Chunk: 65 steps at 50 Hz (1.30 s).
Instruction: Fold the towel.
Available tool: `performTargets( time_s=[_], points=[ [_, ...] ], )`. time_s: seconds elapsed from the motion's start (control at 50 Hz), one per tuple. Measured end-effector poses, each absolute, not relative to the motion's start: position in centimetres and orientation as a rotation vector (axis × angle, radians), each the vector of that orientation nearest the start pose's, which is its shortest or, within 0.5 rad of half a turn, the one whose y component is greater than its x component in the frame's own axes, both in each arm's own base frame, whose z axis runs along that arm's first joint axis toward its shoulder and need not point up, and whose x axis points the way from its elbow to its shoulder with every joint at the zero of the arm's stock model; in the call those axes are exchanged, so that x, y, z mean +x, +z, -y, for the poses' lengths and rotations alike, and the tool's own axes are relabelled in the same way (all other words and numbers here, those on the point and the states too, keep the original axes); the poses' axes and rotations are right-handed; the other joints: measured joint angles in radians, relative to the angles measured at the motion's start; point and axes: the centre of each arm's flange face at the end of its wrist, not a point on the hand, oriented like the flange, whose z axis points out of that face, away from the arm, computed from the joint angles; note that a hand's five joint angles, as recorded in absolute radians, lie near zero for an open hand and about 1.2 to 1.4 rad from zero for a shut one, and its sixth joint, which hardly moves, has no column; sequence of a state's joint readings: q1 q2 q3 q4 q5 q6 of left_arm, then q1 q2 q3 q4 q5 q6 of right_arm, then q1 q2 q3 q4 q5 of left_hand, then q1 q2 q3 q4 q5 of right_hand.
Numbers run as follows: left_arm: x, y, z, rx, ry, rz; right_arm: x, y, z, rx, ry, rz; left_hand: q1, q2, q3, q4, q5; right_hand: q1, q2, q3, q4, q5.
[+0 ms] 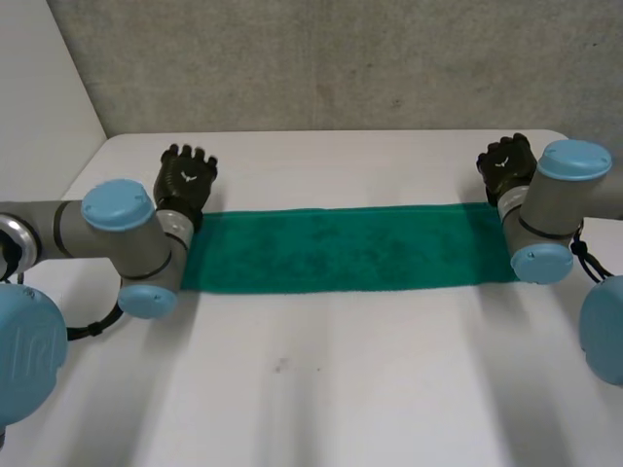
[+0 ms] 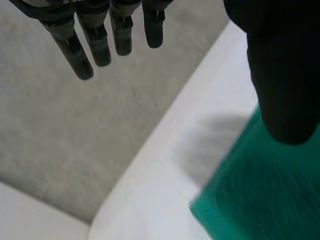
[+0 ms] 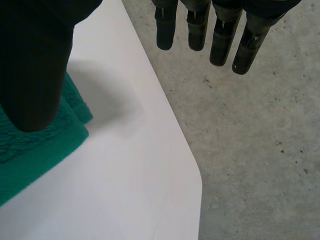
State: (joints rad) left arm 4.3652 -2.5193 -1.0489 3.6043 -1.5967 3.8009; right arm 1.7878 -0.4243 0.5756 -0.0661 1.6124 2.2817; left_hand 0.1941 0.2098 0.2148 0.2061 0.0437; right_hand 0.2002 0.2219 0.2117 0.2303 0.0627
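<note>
- A long, dark-green terry towel (image 1: 346, 248) lies flat as a narrow strip across the white table (image 1: 321, 389), reaching from one arm to the other.
- The black left hand (image 1: 188, 178) sits at the strip's far left corner. Its fingers (image 2: 95, 45) are straight and spread, gripping nothing. Its thumb is over the corner, though I cannot tell whether it touches.
- The black right hand (image 1: 506, 163) mirrors it at the far right corner, its fingers (image 3: 220, 35) likewise straight and empty.
- At that end the edge shows two layers (so one lengthwise fold looks done, I'd judge).
- Several things could go wrong:
  - A pinch that catches only the top layer would peel that fold open.
  - One hand gripping while the other misses would drag the strip askew.
  - Lifting the ends unevenly would leave a crooked fold.
</note>
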Motion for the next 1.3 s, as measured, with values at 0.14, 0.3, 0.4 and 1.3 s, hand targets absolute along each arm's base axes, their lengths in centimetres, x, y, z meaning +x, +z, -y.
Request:
performTargets(
  time_s=[0.14, 0.3, 0.4, 1.3],
  points=[
    [-29.0, 14.7, 40.5, 0.927, -2.18, -1.653, 23.1, 14.0, 46.9, -1.211, -2.309, -2.391, 0.0, -0.009, -0.005, -0.003, 0.001, 0.0, 0.0, 0.0, 0.0, 0.0],
    [-27.5, 17.0, 37.6, 0.879, -2.159, -1.682, 21.9, 19.3, 43.5, -0.955, -2.221, -2.319, 0.0, -0.009, -0.004, -0.003, 0.001, 0.0, 0.0, 0.0, 0.0, 0.0],
    [-26.1, 17.6, 34.8, 0.841, -2.149, -1.782, 19.9, 20.6, 41.4, -0.896, -2.136, -2.318, 0.0, -0.009, -0.004, -0.003, 0.001, 0.0, 0.0, 0.0, 0.0, 0.0],
    [-23.6, 16.8, 28.4, 0.656, -2.155, -2.196, 5.8, 15.9, 44.1, -0.751, -2.037, -2.824, 0.0, -0.009, -0.005, -0.003, 0.001, 0.758, 0.955, 0.967, 0.96, 0.917]
  ],
)
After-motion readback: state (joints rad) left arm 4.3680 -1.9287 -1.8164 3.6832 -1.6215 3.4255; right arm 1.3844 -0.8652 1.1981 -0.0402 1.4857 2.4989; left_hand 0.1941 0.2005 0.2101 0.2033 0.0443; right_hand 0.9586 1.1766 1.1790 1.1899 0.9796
